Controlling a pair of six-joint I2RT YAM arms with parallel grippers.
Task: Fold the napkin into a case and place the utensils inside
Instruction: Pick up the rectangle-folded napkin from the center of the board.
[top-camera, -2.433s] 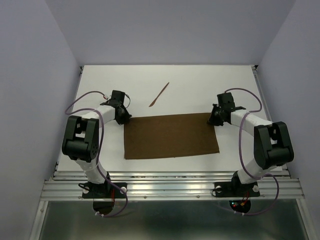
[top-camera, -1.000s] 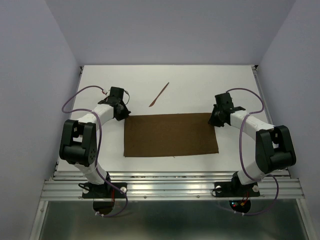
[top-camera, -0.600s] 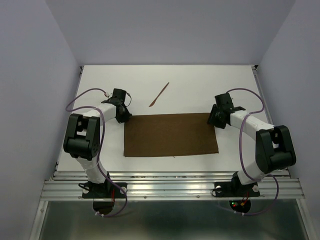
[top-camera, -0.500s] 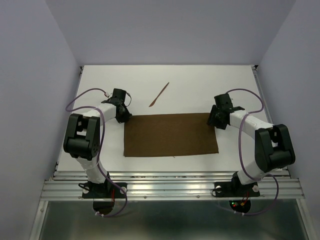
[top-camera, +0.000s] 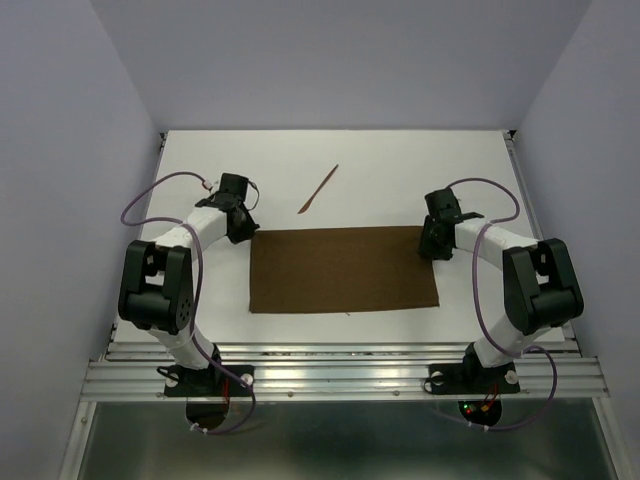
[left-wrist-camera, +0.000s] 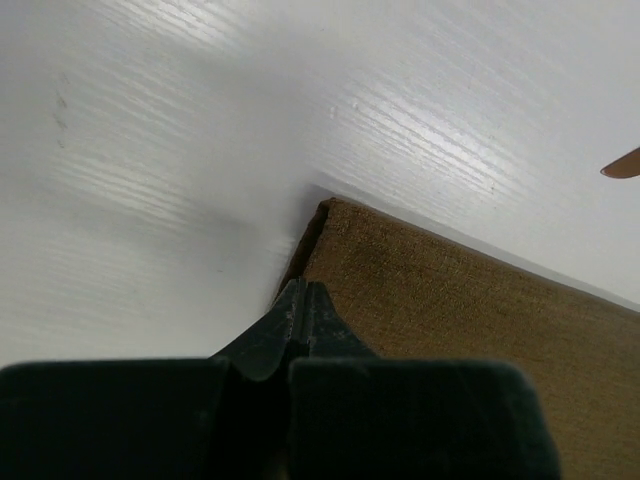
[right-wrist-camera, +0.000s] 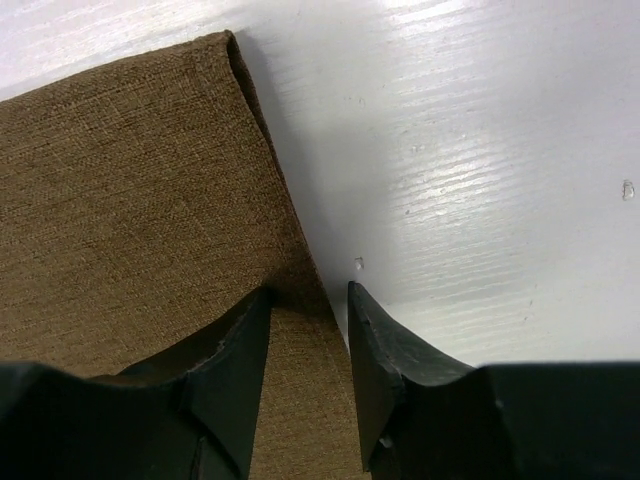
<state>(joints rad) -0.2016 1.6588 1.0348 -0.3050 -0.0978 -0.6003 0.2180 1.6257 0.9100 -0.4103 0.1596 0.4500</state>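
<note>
The napkin lies flat on the white table as a dark brown rectangle. My left gripper is low at its far left corner. In the left wrist view this gripper is shut, its tips touching the napkin's left edge; whether any cloth is pinched I cannot tell. My right gripper is at the far right corner. In the right wrist view it is open, straddling the napkin's right edge, one finger over cloth and one over table. One reddish-brown utensil lies behind the napkin; its tip shows in the left wrist view.
Lavender walls close in the white table at the left, back and right. A metal rail with both arm bases runs along the near edge.
My right arm has edged slightly toward the near side at the napkin's far right corner. My left wrist has shifted a little at the far left corner. The napkin and the utensil have not moved.
</note>
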